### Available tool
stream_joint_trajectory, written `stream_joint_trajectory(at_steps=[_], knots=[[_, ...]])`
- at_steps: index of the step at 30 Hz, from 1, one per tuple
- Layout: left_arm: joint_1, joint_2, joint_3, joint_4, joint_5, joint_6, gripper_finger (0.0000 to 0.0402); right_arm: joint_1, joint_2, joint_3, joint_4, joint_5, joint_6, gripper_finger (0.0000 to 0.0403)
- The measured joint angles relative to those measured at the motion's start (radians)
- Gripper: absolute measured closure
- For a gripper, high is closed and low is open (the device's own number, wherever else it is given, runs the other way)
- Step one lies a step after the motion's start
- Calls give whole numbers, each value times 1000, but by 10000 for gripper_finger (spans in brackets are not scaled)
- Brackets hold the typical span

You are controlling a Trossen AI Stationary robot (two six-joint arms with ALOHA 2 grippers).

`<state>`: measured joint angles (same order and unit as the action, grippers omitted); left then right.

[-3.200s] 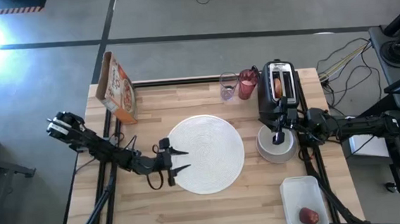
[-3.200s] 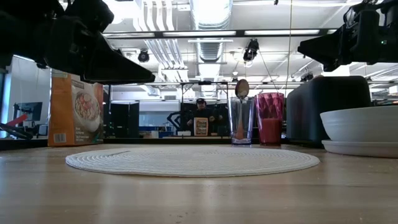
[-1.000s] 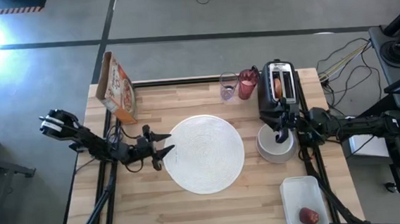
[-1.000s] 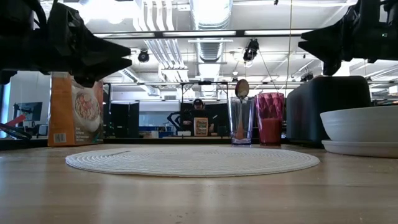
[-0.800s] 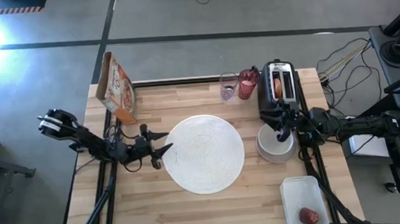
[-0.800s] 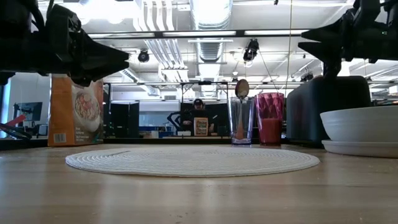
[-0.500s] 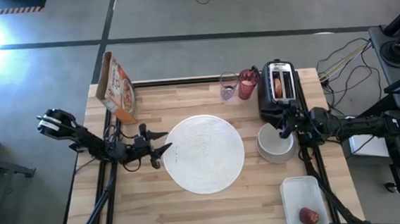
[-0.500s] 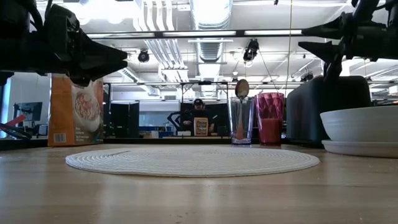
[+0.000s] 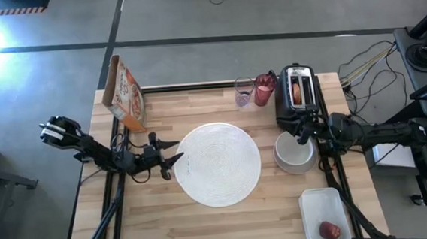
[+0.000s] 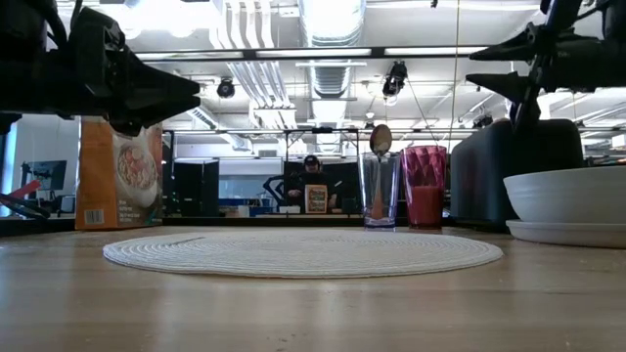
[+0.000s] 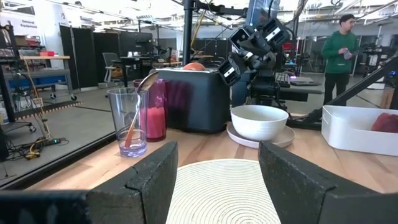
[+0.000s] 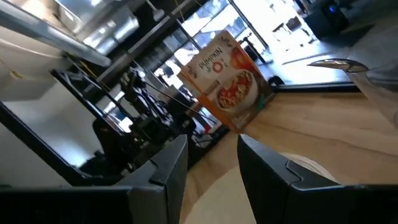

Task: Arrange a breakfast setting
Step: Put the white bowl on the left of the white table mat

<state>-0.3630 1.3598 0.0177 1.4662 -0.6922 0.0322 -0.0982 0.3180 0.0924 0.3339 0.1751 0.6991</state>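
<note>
currently right gripper (image 9: pixel 302 134), jaws partly open and empty, hovers over far rim of small white bowl (image 9: pixel 294 152) on small grey plate (image 10: pixel 567 233), desk's right side; lower squarely, pinch rim firmly; left gripper (image 9: pixel 172 152), jaws spread, waits at placemat's (image 9: pixel 218 164) left edge

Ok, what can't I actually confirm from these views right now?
- Bagel half: only its top shows in the toaster slot, high view.
- Small grey plate: cut off by the low view's edge, mostly covered by the white bowl.
- Red apple: hidden in the low view, outside its frame.
</note>
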Motion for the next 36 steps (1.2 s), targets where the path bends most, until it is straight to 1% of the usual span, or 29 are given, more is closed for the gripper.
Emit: stream_joint_trajectory(at_steps=[4, 6, 7, 10, 12, 14, 17, 27, 31, 36], knots=[[0, 0, -2, 0, 1, 0, 193, 0, 19, 127, -229, -17, 0, 247], [0, 0, -3, 0, 1, 0, 193, 0, 40, 200, -380, -13, 16, 234], [0, 0, -5, 0, 1, 0, 193, 0, 53, 241, -462, 3, 44, 229], [0, 0, -9, 0, 2, -15, 193, 0, 98, 356, -736, 58, 196, 222], [0, 0, -9, 0, 2, -25, 193, 0, 130, 419, -890, 62, 281, 221], [0, 0, -9, 0, 2, -26, 193, 0, 167, 467, -992, 58, 345, 220], [0, 0, -9, 0, 2, -26, 193, 0, 225, 510, -1043, 23, 389, 220], [0, 0, -10, -2, 2, -16, 193, 0, 462, 541, -1039, -180, 546, 220], [0, 0, -10, -10, 2, -15, 193, 2, 557, 539, -1042, -223, 579, 220], [0, 1, -10, -22, 4, -15, 193, 4, 626, 542, -1035, -239, 592, 220]])
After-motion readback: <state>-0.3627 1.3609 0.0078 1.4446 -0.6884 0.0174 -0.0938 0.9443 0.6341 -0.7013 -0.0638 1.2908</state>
